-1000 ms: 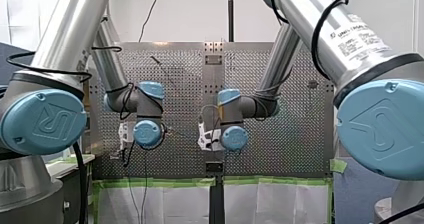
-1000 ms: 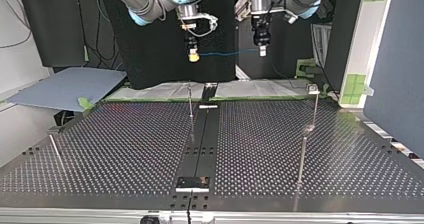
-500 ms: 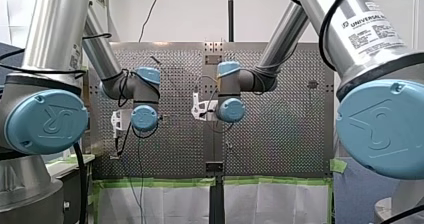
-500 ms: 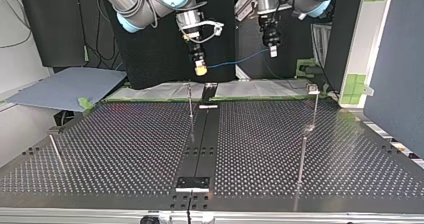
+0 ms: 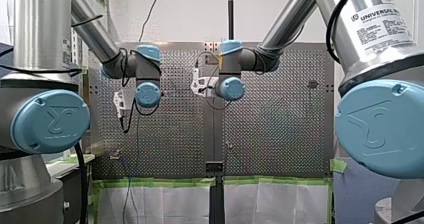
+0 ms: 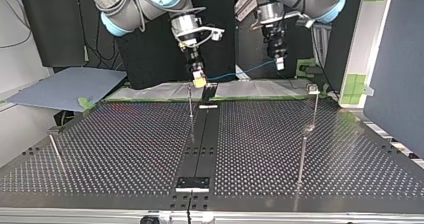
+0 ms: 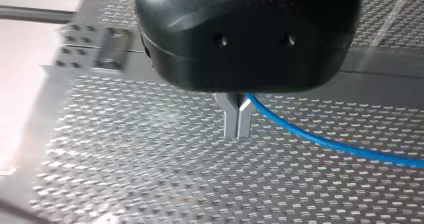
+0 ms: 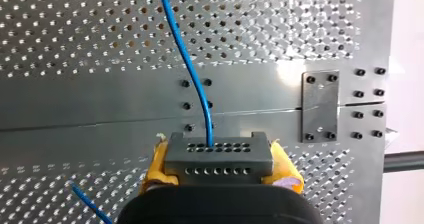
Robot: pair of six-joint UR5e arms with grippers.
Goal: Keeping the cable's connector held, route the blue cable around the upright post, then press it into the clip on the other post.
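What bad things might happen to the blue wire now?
1. Only the thin metal fingertips of my left gripper pinch the blue cable, so a tug might let it slip out.
2. In the top view my right gripper, holding the connector, looks close to the upright post; it might knock it, though depth is hard to judge.

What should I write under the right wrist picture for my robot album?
Yellow pads of my right gripper clamp the connector, its blue cable running out over the holey table.
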